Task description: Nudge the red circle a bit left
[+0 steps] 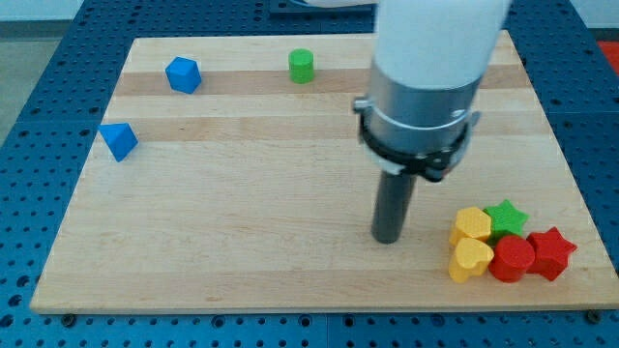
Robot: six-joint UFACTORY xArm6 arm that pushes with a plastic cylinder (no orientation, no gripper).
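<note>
Pale wooden board (242,193) on blue perforated table (29,106); even bright light, soft shadows

red circle (512,259) flat, view's bottom right, amid clustered blocks

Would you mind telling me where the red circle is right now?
The red circle sits near the view's bottom right corner, touching the yellow heart on its left and the red star on its right, below the green star.

My tip (388,239) rests on the wooden board (242,222), left of a cluster at the view's bottom right. The red circle (511,258) sits there, touching a red star (552,253) and yellow blocks (471,259).
</note>
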